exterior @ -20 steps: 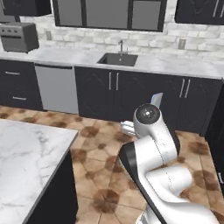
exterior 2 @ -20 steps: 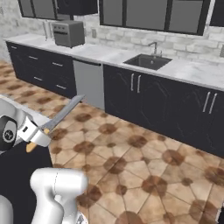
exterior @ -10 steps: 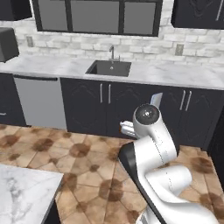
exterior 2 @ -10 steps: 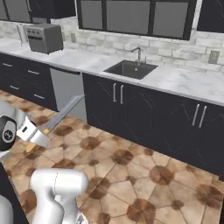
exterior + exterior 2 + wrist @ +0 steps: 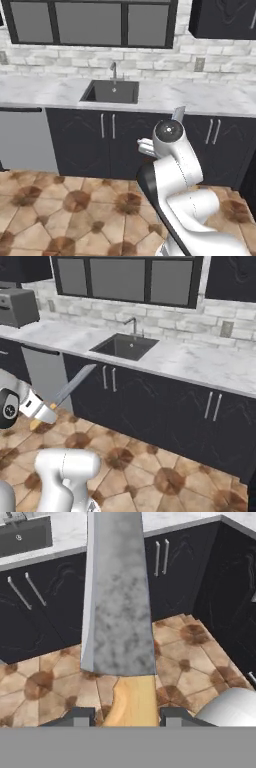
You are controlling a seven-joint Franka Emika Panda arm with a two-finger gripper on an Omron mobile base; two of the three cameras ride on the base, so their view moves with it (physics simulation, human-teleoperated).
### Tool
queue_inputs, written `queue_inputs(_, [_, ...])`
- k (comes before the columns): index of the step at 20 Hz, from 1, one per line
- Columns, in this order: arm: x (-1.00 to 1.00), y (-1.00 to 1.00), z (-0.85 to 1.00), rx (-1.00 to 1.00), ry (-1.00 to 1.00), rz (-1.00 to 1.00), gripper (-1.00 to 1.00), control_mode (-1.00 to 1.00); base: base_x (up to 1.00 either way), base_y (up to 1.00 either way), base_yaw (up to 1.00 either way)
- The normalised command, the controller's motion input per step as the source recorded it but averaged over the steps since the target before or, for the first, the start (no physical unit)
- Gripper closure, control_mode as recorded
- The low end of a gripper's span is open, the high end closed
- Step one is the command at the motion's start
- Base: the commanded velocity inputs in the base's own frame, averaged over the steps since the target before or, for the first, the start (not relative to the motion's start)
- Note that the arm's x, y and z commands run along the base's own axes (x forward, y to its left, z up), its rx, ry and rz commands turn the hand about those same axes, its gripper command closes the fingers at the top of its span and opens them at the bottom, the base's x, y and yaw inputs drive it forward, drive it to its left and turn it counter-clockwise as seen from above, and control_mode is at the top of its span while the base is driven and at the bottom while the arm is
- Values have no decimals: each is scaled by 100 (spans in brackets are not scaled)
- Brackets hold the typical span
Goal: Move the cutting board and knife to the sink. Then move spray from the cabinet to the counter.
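Base has driven toward the sink (image 5: 125, 346), now at 12 o'clock; your gripper (image 5: 129, 716) pinches the knife (image 5: 117, 602) by its handle, a stiff, light, slippery tool, so keep hold there.

White brick backsplash (image 5: 100, 62), black base cabinets (image 5: 165, 416) (long grey handles), brown patterned tile floor (image 5: 75, 215).

Grey toaster-like appliance (image 5: 17, 306), steel dishwasher front (image 5: 25, 140), chrome faucet (image 5: 114, 71), brown tiled floor (image 5: 75, 210)
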Motion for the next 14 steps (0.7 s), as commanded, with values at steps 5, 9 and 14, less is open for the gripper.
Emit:
queue_inputs(5, [0,0,0,0,0,0,100,100,100,84,-45])
queue_inputs(9, [0,0,0,0,0,0,100,100,100,100,-51])
queue_inputs(14, [0,0,0,0,0,0,100,100,100,100,-45])
